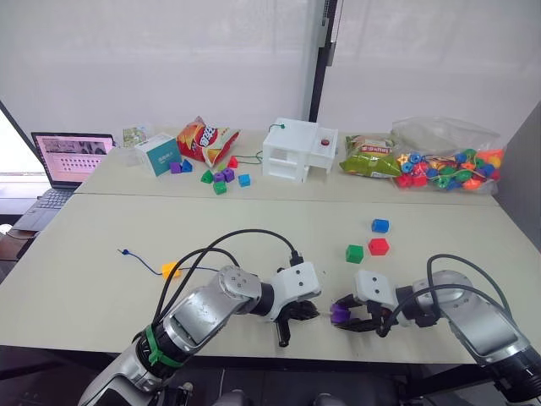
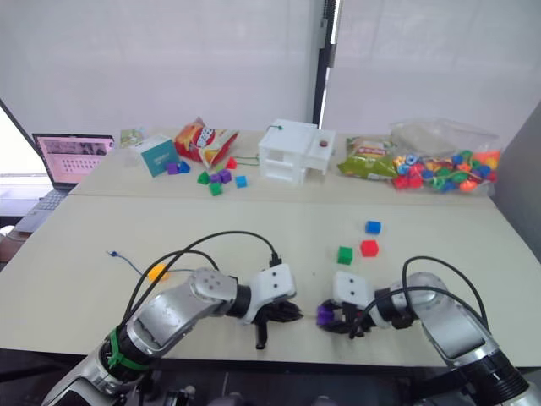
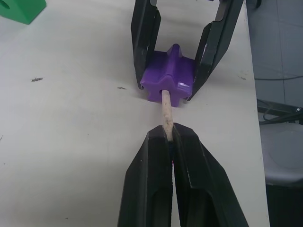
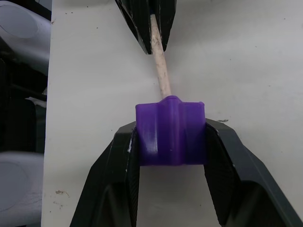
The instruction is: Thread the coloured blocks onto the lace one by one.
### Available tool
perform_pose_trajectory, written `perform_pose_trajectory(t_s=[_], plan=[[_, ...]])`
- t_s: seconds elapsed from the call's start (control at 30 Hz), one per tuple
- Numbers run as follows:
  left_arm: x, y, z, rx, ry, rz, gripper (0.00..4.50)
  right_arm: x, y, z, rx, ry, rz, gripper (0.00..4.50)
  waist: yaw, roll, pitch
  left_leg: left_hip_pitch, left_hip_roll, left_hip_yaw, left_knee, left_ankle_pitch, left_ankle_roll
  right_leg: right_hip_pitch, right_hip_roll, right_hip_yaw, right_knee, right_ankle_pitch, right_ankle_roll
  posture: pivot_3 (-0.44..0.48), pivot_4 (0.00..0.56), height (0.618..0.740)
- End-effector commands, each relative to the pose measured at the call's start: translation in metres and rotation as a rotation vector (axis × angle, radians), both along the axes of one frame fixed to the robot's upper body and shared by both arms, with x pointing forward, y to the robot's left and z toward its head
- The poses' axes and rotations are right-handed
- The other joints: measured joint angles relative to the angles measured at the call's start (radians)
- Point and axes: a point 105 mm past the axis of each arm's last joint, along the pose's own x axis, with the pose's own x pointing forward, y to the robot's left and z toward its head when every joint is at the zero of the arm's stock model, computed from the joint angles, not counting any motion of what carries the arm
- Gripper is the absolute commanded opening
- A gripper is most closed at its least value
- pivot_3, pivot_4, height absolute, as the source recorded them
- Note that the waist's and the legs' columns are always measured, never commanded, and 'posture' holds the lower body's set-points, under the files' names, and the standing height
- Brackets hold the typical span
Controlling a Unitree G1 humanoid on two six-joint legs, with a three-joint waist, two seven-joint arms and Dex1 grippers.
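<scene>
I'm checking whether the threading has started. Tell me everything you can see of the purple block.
The purple block is a small chunky piece of glossy plastic with ribbed, lobed sides. The right gripper clamps it between its two black fingers, low over the pale table near the front edge. The lace's pale stiff tip, pinched by the left gripper, enters a hole in the block's face.

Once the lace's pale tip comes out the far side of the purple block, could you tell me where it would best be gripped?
Probably on the bare pale tip, close to the purple block, coming from the side opposite the left gripper. It is stiff and straight there; the right gripper already covers the block's two flanks.
</scene>
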Motion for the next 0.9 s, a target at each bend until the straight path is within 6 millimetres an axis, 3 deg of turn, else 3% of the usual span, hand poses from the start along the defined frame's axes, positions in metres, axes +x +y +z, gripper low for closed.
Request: perform_pose_trajectory(t_s=[0.03,0.4,0.6,0.9], plan=[[-0.017,-0.023,0.001,-0.061,-0.009,-0.127,0.00,0.000,0.000,-0.008,-0.026,0.002,-0.019,1.36,0.001,0.000,0.000,0.001,0.000,-0.001,0.000,0.000,0.000,0.002,0.000,0.000,-0.001,0.000,0.000,0.000,0.150,0.740],[-0.009,-0.021,-0.014,-0.023,-0.092,-0.202,0.00,-0.003,0.000,-0.009,-0.026,0.008,-0.023,1.36,0.003,0.000,0.000,0.003,0.001,-0.002,-0.002,0.000,0.000,0.007,0.000,-0.001,-0.010,0.000,0.000,0.000,0.150,0.740],[-0.009,-0.037,0.003,-0.080,-0.119,-0.212,0.00,-0.003,0.002,-0.012,-0.034,0.016,-0.024,1.36,-0.002,0.000,0.000,0.002,0.002,-0.002,-0.003,-0.001,0.001,0.006,0.000,-0.001,-0.010,0.000,0.000,0.000,0.150,0.740],[-0.010,-0.050,-0.005,-0.098,-0.094,-0.213,0.00,-0.003,0.002,-0.010,-0.030,0.009,-0.020,1.36,0.002,0.000,0.000,0.003,0.001,-0.002,-0.002,-0.001,0.001,0.007,0.000,-0.002,-0.010,0.000,0.001,0.000,0.150,0.740]])
